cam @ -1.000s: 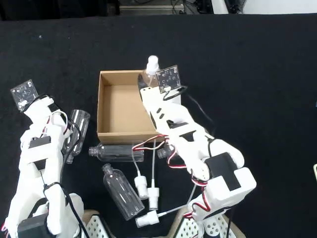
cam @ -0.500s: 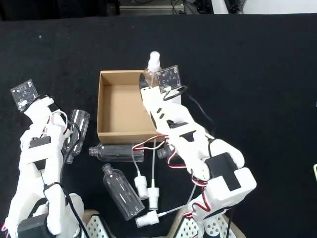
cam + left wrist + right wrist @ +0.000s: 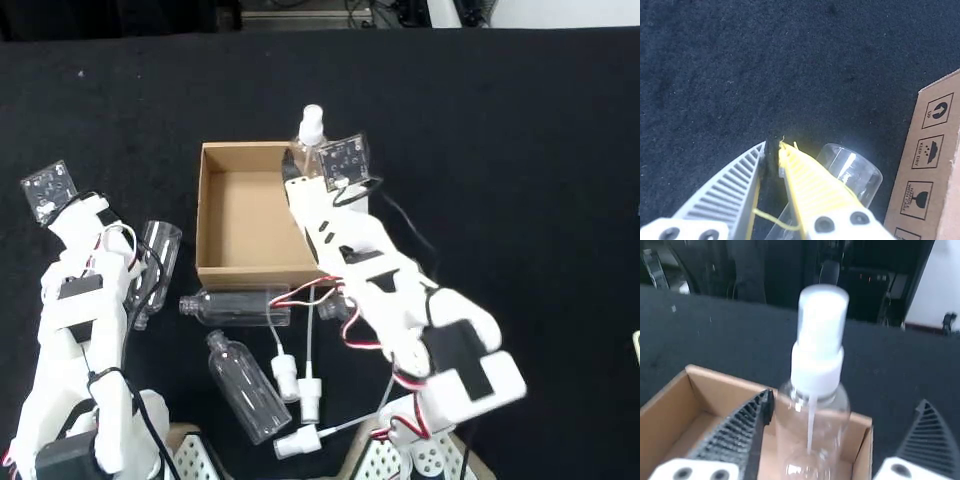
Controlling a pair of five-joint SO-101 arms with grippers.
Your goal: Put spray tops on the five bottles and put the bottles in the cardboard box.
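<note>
Standing upright in the far right corner of the cardboard box (image 3: 204, 212), the capped bottle (image 3: 813, 390) rises between the right gripper's (image 3: 845, 407) wide-open jaws, which grip nothing.

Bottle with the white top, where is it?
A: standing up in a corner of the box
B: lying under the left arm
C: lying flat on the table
A: the bottle stands upright in a corner of the box, and the right pincer is open around it.
</note>
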